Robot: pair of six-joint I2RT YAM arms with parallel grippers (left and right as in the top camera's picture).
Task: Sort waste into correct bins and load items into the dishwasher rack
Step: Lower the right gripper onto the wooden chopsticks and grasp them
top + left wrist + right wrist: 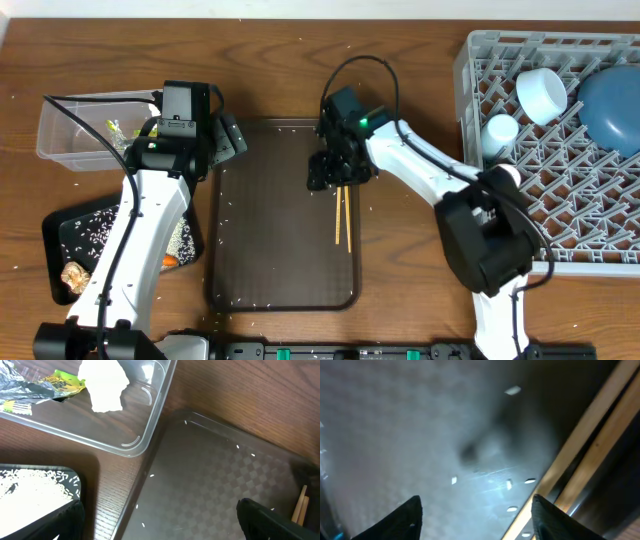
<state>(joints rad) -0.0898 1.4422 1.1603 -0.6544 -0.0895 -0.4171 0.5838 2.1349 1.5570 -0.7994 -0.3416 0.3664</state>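
Two wooden chopsticks [343,215] lie side by side on the dark-brown serving tray [270,260]. My right gripper [335,172] hovers low over their far end, open. In the right wrist view the chopsticks [590,450] run just beside the right fingertip [555,520], and nothing sits between the jaws of that gripper [475,522]. My left gripper [232,138] hangs wide open and empty over the serving tray's left rim [150,467]. The clear tub [70,150] holds the white napkin [105,385] and the yellow-green wrapper [62,382]. The grey dishwasher rack [480,60] stands at the right.
The black tray [55,235] at front left holds rice [30,490], a brown lump [75,275] and an orange carrot [168,262]. In the rack sit a blue plate [612,105], a pale bowl [545,95] and a light cup [498,130]. Rice grains dot the serving tray.
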